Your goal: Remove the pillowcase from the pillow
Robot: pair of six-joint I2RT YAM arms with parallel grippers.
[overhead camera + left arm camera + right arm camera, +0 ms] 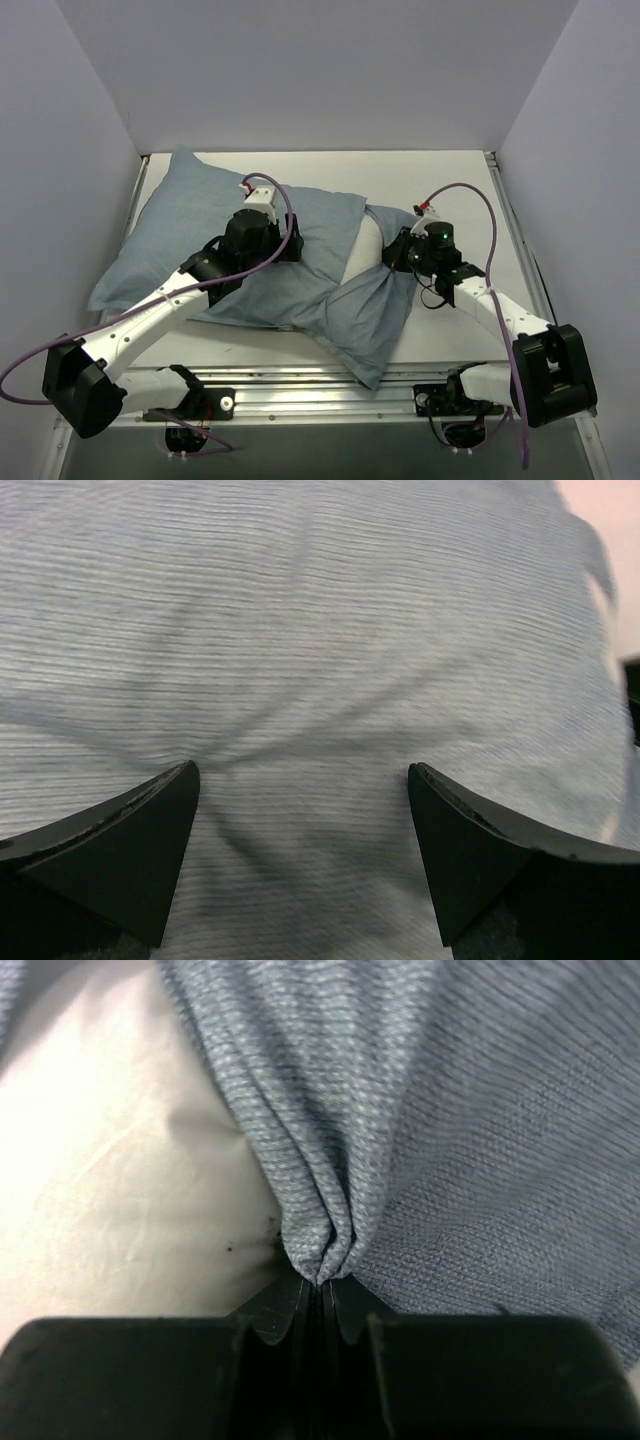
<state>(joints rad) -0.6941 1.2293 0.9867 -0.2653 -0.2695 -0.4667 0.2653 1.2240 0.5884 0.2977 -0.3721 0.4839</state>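
Observation:
The light blue-grey pillowcase (190, 225) covers most of the pillow on the table. A white strip of the pillow (365, 250) shows at the case's open right end, and beside the pinched fabric in the right wrist view (110, 1160). My left gripper (268, 215) is open and moves above the covered pillow; its fingertips (175, 790) do not press into the striped fabric (300, 660). My right gripper (402, 255) is shut on a gathered fold of the pillowcase (320, 1230) at the open end. A loose flap of the case (370, 320) hangs toward the front edge.
White walls enclose the table on three sides. A metal rail (320, 385) runs along the front edge between the arm bases. Purple cables (470, 200) loop above both wrists. Bare tabletop (460, 180) lies behind the right arm.

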